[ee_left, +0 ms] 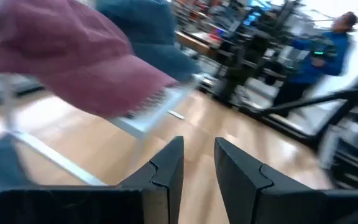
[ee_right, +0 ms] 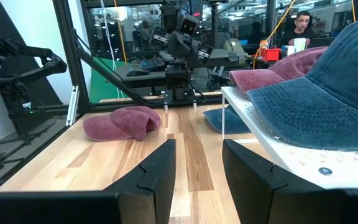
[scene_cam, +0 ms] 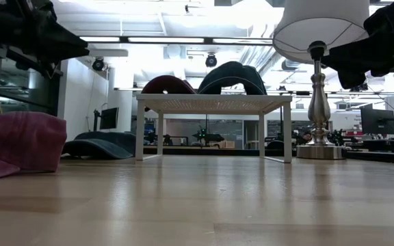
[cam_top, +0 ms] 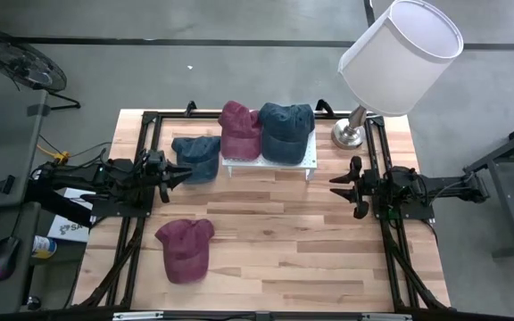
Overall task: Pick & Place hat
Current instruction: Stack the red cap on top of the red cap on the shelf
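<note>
- a white stand sits toward the back of the wooden table, carrying two caps side by side: a maroon cap and a blue cap, seen from above.
- the low view shows the same pair on the stand, the maroon cap beside the taller blue cap.
- a second blue cap lies flat on the table just beside the stand, on the left arm's side.
- a second maroon cap rests alone on the wood near the front of the table, well apart from the stand.
- the left gripper hovers just beside the blue cap on the table; its fingers are parted with a narrow gap and grasp nothing.
- in the left wrist view, the left gripper points toward the stand, with the maroon cap on top looming close ahead.
- the right gripper waits on the opposite side of the table, near the stand's end; its fingers are spread and empty.
- the right wrist view has the right gripper facing across the table, the blue cap on the stand close at hand and the front maroon cap on the wood farther off.
- a silver lamp with a white shade stands at the back corner on the right arm's side.
- a person in blue stands in the room beyond the table.
</note>
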Controlling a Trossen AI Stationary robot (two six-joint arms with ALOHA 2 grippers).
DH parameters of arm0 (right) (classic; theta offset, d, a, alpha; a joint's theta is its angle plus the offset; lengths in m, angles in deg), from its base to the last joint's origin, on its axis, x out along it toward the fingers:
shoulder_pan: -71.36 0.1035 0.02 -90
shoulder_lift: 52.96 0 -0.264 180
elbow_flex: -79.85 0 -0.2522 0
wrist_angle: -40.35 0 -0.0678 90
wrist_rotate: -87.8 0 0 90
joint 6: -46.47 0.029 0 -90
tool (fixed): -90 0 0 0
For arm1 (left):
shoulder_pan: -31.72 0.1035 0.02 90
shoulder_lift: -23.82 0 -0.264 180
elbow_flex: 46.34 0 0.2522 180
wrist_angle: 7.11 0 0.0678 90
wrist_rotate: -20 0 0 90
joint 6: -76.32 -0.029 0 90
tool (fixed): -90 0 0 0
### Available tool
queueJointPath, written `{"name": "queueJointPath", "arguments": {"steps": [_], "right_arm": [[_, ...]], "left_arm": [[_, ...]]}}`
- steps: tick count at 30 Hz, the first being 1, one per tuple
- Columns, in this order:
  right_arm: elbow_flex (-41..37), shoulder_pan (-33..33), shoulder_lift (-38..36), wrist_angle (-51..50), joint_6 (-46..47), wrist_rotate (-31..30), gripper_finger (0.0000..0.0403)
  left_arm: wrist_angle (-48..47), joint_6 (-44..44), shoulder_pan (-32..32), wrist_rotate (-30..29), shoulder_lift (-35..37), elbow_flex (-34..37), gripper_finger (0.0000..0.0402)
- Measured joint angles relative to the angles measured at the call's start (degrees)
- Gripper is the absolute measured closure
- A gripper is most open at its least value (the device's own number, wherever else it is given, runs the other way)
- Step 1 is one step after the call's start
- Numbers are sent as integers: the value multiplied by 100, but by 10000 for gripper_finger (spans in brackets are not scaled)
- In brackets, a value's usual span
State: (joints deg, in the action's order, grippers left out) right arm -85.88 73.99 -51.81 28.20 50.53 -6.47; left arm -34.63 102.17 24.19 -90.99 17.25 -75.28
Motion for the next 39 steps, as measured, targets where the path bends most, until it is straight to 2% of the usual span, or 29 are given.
{"name": "queueJointPath", "arguments": {"steps": [2, 10, 20, 24, 27, 32, 36, 39], "right_arm": [[0, 0, 0, 0, 0, 1, 276], [-2, 2, 2, -2, 0, 2, 276], [-2, 2, 2, -2, -1, 2, 276], [-2, 0, 2, -2, 0, 2, 276], [-2, 0, 2, -2, -1, 2, 276], [-2, 0, 2, -2, -2, 2, 276], [-2, 2, 2, -2, -2, 2, 276], [-2, 1, 2, 0, -1, 1, 276]], "left_arm": [[19, 16, 0, 279, 1, -1, 312], [-437, 146, 0, 495, -240, -406, 312], [-1805, 1071, 0, 576, -1963, -1695, 311], [-2674, 1205, 2, 896, -2624, -2352, 308], [-3395, 1201, 0, 1289, -3034, -2746, 286], [-4350, 1430, 0, 1908, -3496, -2944, 214], [-4654, 1594, -2, 2562, -3973, -2942, 165], [-4755, 1682, -2, 2792, -4405, -2942, 151]]}}
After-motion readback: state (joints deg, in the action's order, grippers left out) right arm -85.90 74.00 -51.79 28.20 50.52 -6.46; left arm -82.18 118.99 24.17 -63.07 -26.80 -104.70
